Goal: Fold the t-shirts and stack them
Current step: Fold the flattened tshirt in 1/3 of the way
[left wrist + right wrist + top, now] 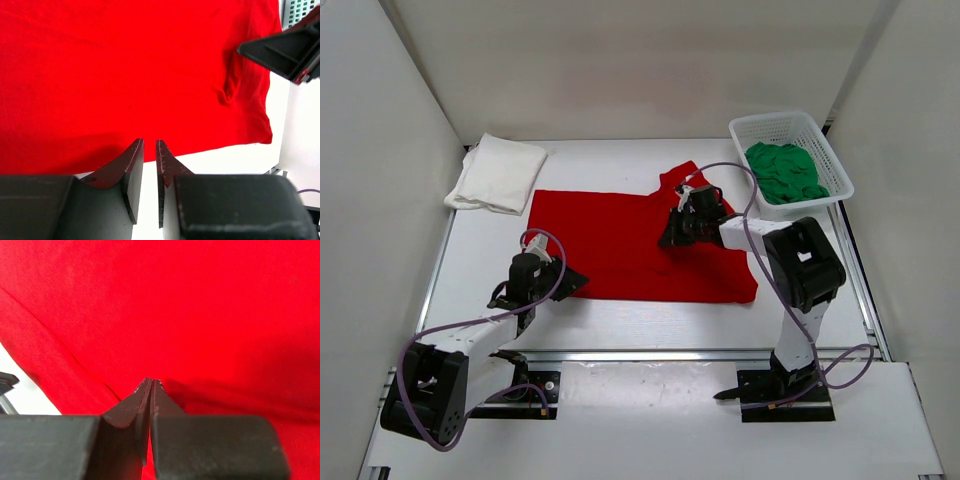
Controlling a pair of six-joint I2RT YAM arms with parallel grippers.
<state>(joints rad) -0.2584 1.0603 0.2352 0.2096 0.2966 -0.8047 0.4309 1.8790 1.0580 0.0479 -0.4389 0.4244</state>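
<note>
One red t-shirt lies spread beneath the right end effector.

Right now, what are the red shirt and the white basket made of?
The red shirt looks like soft, matte cloth, maybe a cotton knit: it lies limp and flat with gentle creases and no shine. The basket looks like hard white plastic: its walls are a stiff grid of little holes that keeps its shape.
</note>
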